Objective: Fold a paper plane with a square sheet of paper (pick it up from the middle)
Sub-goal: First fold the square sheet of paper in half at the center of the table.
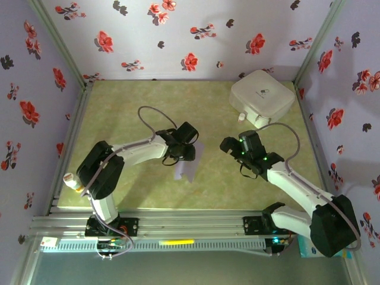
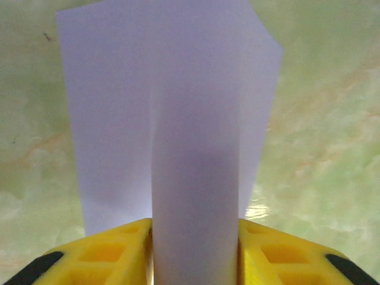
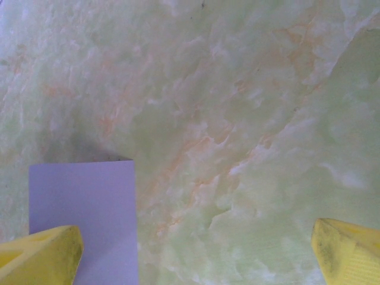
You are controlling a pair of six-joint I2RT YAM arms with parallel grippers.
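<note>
The square sheet of paper (image 1: 187,168) is pale lavender and lies on the green table near the middle. My left gripper (image 1: 181,152) is down on it. In the left wrist view the sheet (image 2: 119,119) bulges into a raised ridge that fills the gap between the yellow fingers (image 2: 113,252) and touches both; the left gripper (image 2: 195,261) is shut on that ridge. My right gripper (image 1: 229,146) hovers just right of the sheet, open. Its wrist view has a corner of the sheet (image 3: 83,202) at lower left, beside the left fingertip (image 3: 47,255), and bare table between the jaws (image 3: 196,255).
A white rounded box (image 1: 262,98) stands at the back right of the table. Flowered walls (image 1: 178,35) close in the left, back and right sides. A metal rail (image 1: 178,222) runs along the near edge by the arm bases.
</note>
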